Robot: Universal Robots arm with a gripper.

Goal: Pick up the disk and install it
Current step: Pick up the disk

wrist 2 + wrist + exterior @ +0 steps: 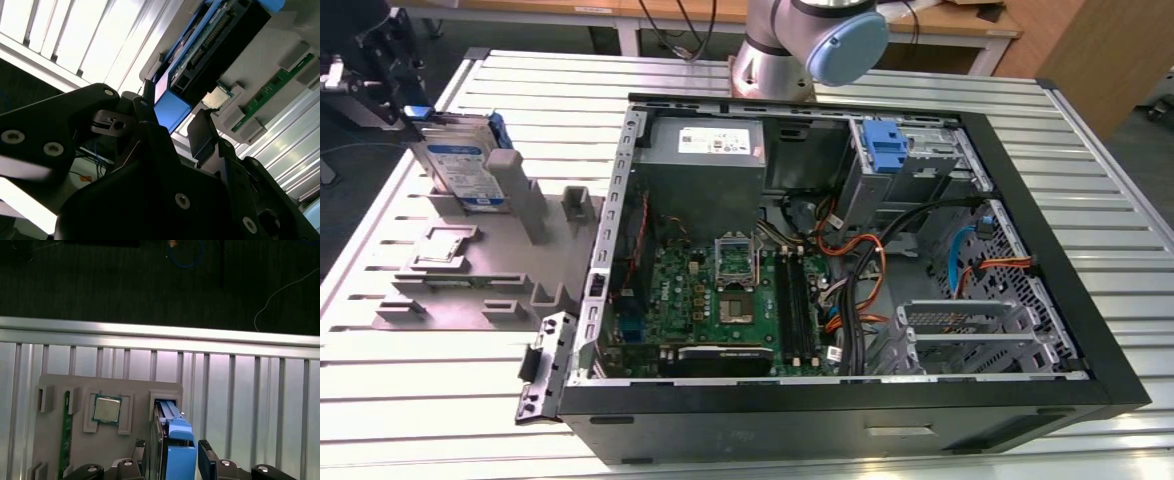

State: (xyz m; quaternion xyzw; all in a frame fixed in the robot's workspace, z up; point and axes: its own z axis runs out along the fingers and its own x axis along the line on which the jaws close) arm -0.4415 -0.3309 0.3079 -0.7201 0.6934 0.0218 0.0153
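1. The disk (460, 168) stands on edge in a slot of a grey holder (454, 290). The holder lies on the slatted metal tabletop (427, 400), at the exterior view's left of the open computer case (1107, 370). The disk is well apart from the case.
2. The disk is a flat, rectangular silver drive. Its broad face carries a white-and-blue label, and a blue plastic frame runs along its edges.
3. In the first wrist view the disk (172, 440) shows end-on. It appears as a thin dark body with the blue frame along its right side, capped by a solid blue tab at its upper end.
4. In the second wrist view the disk (215, 45) shows a dark side with the blue frame around it and the same blue tab.
5. The tool (172, 446) is open and sits over the disk's upper end. Its black fingers (206, 456) stand one on each side of the blue tab, with a narrow gap on each side. It has hold of nothing.
6. The holder also carries a square processor chip (106, 409) in a recess just beside the disk's slot. A green memory stick (65, 430) sits in a further slot.
7. Inside the case, a grey power supply (707, 150) with a white sticker sits at the far side. A bare blue bracket (887, 150) sits near it.
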